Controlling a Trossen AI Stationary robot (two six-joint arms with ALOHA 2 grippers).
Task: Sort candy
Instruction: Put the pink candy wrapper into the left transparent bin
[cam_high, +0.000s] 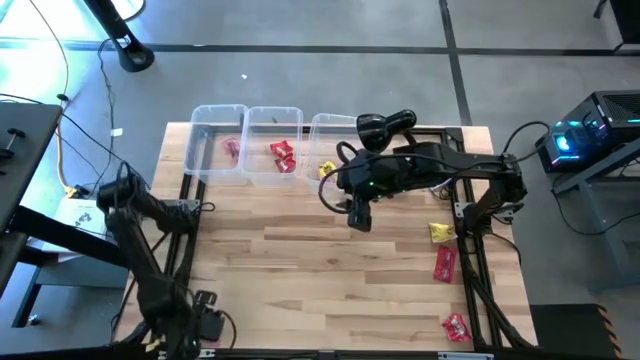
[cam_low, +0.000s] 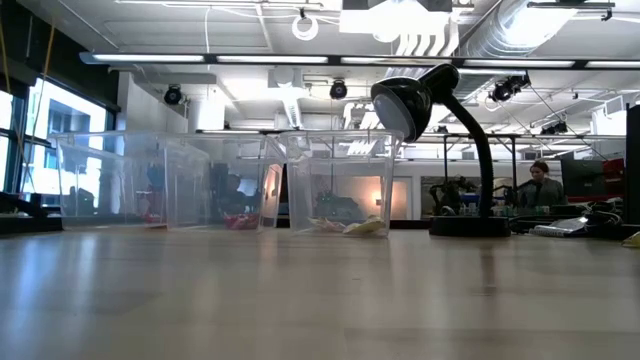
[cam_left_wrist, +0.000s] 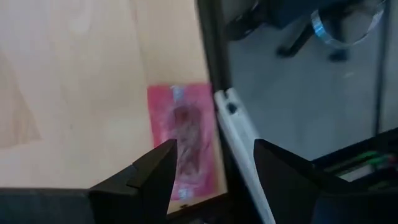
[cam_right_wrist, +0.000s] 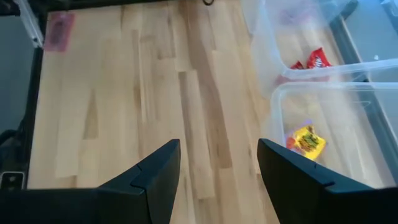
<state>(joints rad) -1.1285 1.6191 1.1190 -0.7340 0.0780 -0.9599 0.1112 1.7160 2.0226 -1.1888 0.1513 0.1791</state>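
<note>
Three clear tubs stand along the table's far edge. The left tub (cam_high: 217, 140) holds a pink candy (cam_high: 232, 150), the middle tub (cam_high: 273, 140) a red candy (cam_high: 283, 155), and the right tub (cam_high: 330, 145) a yellow candy (cam_high: 327, 170). A yellow packet (cam_high: 440, 232) and two red packets (cam_high: 445, 263) (cam_high: 456, 326) lie flat on the table's right part. My right gripper (cam_high: 358, 220) (cam_right_wrist: 217, 146) hovers open over the table, near the right tub. My left gripper (cam_left_wrist: 214, 146) is open at the near left corner, above a pink packet (cam_left_wrist: 183, 140) lying at the table's edge.
A black desk lamp (cam_high: 385, 125) (cam_low: 440, 110) stands at the far edge to the right of the right tub. The table's metal frame rail (cam_left_wrist: 239, 149) runs beside the pink packet. Bare wood (cam_high: 290, 270) spans the table's middle. A person (cam_low: 540, 180) sits far off in the room.
</note>
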